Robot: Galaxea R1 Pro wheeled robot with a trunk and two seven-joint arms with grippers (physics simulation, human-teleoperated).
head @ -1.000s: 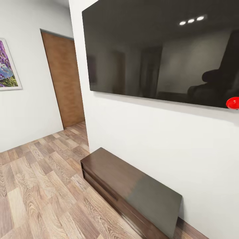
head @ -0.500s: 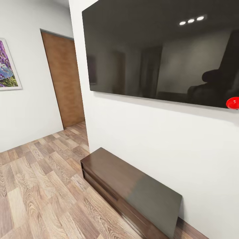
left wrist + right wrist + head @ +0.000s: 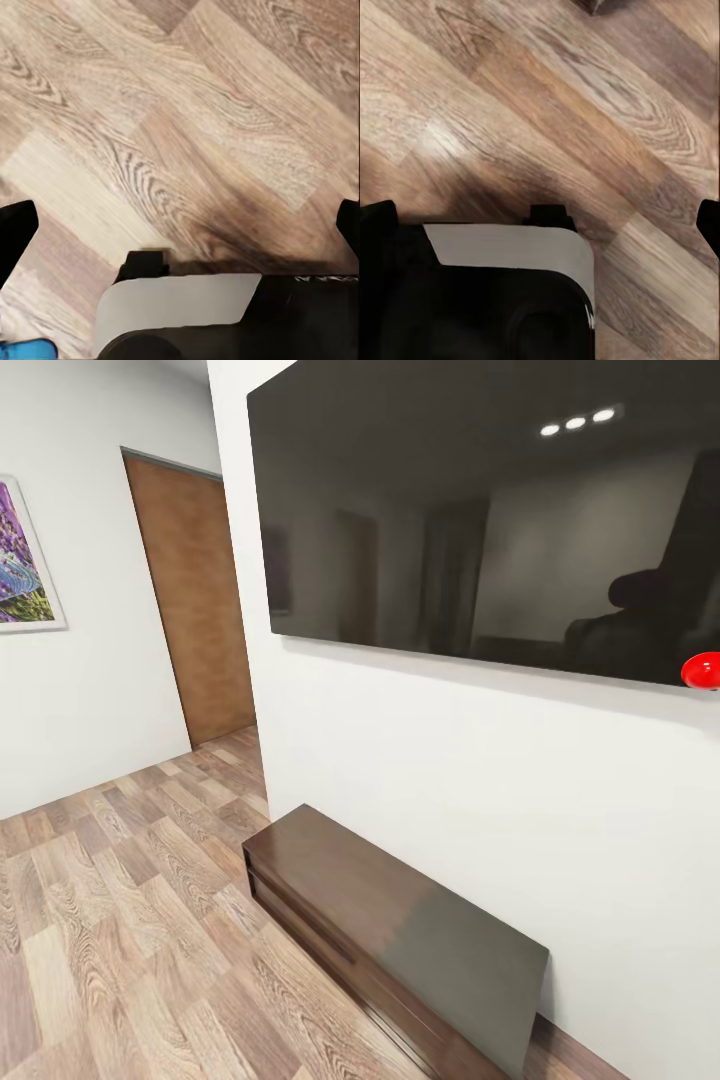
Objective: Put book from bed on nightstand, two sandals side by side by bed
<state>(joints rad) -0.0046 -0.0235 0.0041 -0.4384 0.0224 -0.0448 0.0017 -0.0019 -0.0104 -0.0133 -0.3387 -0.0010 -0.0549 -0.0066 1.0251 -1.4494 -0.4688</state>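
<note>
The book, the bed and the nightstand are out of view. In the left wrist view my left gripper [image 3: 180,229] is open, its dark fingertips [image 3: 15,232] far apart above the wood-plank floor [image 3: 187,112] with nothing between them. A sliver of bright blue [image 3: 26,350] shows at that frame's corner; I cannot tell whether it is a sandal. In the right wrist view my right gripper [image 3: 547,225] is open too, over bare floor [image 3: 547,97], fingertips [image 3: 375,217] spread wide. My own grey-and-black body [image 3: 502,300] lies below it.
A large dark TV [image 3: 480,510] hangs on the white wall ahead. A long low dark brown TV cabinet [image 3: 390,930] stands beneath it. A brown door [image 3: 195,600] and a framed purple picture [image 3: 25,555] are at the left. Open plank floor [image 3: 110,920] stretches leftward.
</note>
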